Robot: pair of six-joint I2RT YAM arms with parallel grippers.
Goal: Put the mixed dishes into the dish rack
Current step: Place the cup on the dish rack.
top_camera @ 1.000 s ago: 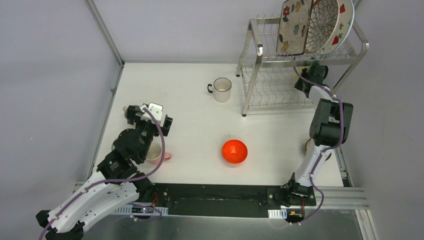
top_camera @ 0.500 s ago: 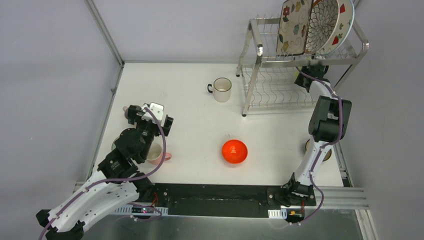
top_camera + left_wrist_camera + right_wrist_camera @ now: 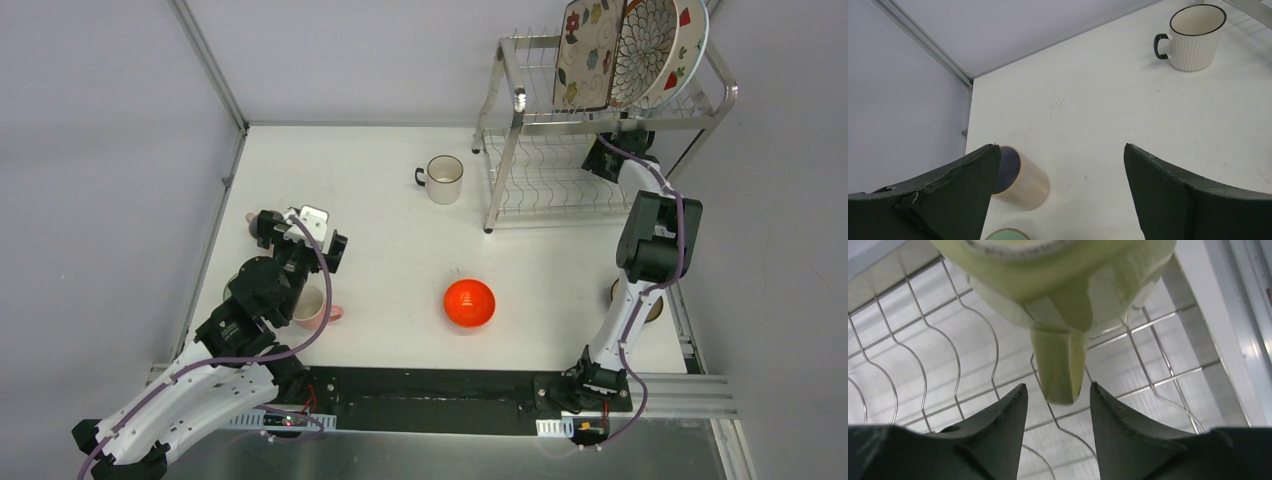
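Right pincer [image 3: 1055, 390] loose around a cup handle inside the rack.
Right wrist: fingers parted, flanking without pinching the handle of the pale yellow ceramic cup [image 3: 1068, 285] on the lower shelf of the tall silver wire dish rack [image 3: 923, 340]; handle aimed straight back at the wrist. Overhead: tucked under the rack's upper shelf, far right. Left wrist: left pincer [image 3: 1060, 147] spread wide, empty, above the white table [image 3: 1098, 115].

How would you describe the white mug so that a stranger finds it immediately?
Find the tall silver dish rack at the table's far right. Just left of its front leg stands the white mug. Unlike the pink cup and red-orange bowl, it is ribbed, with a black rim and handle.
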